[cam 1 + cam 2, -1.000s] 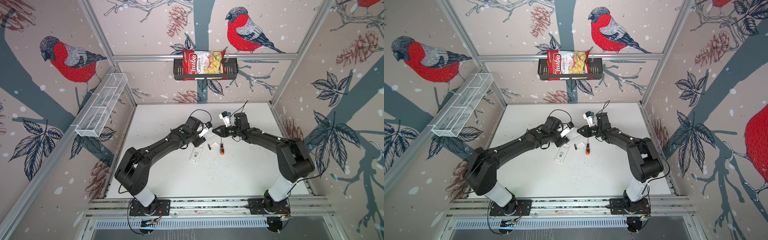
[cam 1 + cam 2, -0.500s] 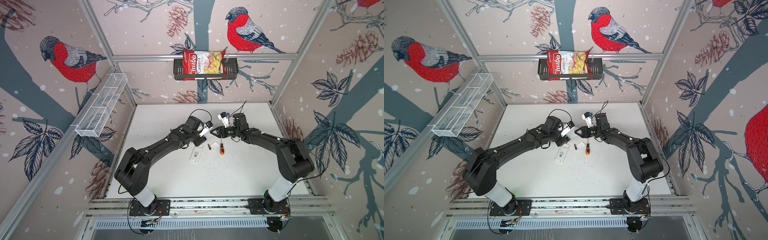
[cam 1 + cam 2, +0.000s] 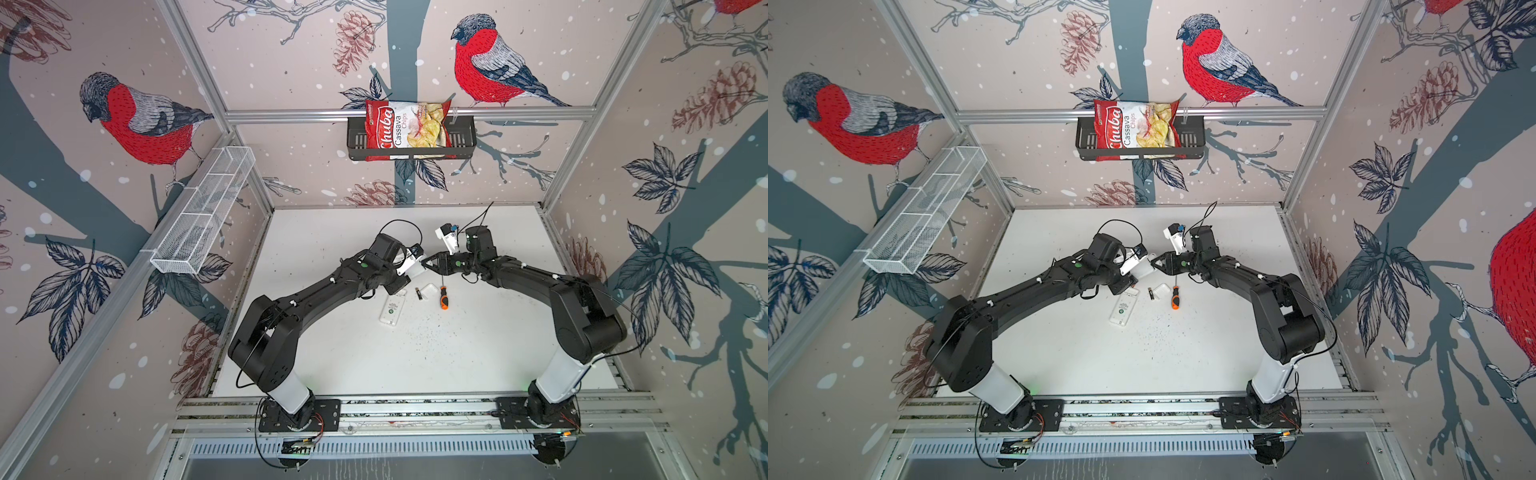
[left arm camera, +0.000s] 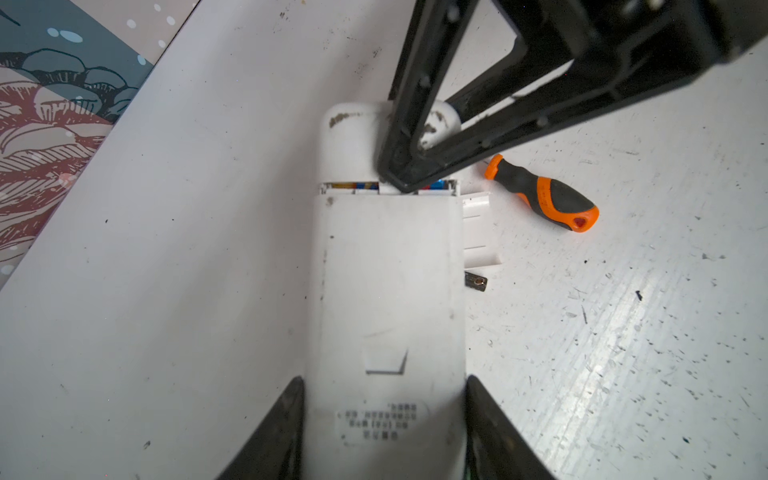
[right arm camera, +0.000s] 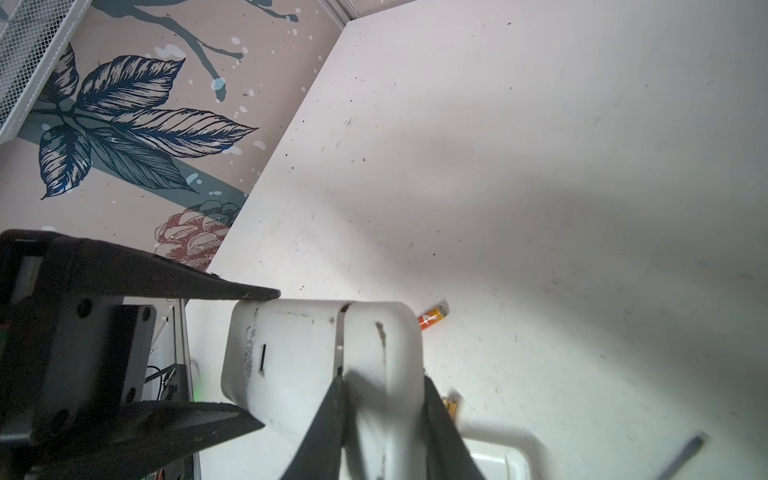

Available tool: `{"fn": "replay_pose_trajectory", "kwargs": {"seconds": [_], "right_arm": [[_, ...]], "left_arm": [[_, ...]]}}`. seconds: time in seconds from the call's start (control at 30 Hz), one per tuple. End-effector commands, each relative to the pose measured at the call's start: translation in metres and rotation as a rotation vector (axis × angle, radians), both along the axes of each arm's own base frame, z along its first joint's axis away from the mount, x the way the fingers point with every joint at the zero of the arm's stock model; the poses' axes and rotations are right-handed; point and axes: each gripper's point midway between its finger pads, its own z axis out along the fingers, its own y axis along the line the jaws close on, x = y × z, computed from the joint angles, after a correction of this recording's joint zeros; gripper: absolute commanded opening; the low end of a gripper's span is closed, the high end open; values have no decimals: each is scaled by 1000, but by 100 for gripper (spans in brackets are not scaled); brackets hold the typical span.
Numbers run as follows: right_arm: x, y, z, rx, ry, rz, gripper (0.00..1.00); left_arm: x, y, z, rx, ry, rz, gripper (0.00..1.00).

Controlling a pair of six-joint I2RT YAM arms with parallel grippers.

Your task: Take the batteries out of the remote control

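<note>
My left gripper (image 4: pixel 384 382) is shut on a white remote control (image 4: pixel 386 270), held above the table back side up. Its battery cover stands slightly slid, and coloured batteries (image 4: pixel 353 185) show in the gap. My right gripper (image 5: pixel 382 378) is shut on the remote's rounded end, one fingertip (image 5: pixel 337 376) in the seam, the other past the end. In both top views the two grippers meet at the remote (image 3: pixel 415 269) (image 3: pixel 1142 270). Loose batteries (image 5: pixel 433 318) (image 3: pixel 419 294) lie on the table below.
A second white remote (image 3: pixel 392 307) lies flat on the table beside a loose white cover (image 3: pixel 429 289) and an orange-and-black screwdriver (image 3: pixel 444 298). A wire basket (image 3: pixel 199 220) hangs on the left wall, and a black shelf (image 3: pixel 357 145) with a chip bag on the back wall.
My right gripper moved a little at the remote's end. The left arm and the remote have stayed put.
</note>
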Motion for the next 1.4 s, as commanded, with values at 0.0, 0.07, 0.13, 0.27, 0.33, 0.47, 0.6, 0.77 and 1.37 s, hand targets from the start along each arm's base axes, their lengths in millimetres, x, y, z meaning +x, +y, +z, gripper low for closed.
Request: {"fn": "replay_pose_trajectory", "kwargs": {"seconds": [0.0,0.07,0.13,0.27,0.33,0.47,0.6,0.77,1.37], "right_arm": [[1,-3,-3,-29,-12,-8,44],[2,-4,0,-30,-23,-15,48],[4,-6,3,-40,-32,-26,48],[6,-9,7,-59,-50,-37,41],[7,-11,9,-62,-55,-43,33],[7,-12,9,-67,-57,-47,27],[7,-13,11,-74,-65,-56,27],[8,-13,15,-72,-71,-56,26],[3,-12,23,-32,-78,-43,23]], "left_arm": [[9,-17,25,-100,-71,-33,29],[9,-17,24,-97,-69,-33,29],[9,-17,22,-92,-68,-31,29],[9,-17,22,-90,-67,-33,29],[9,-17,23,-91,-67,-33,29],[9,-17,21,-90,-62,-33,29],[9,-18,19,-89,-59,-34,29],[10,-18,17,-86,-56,-33,29],[13,-18,12,-82,-48,-30,29]]}}
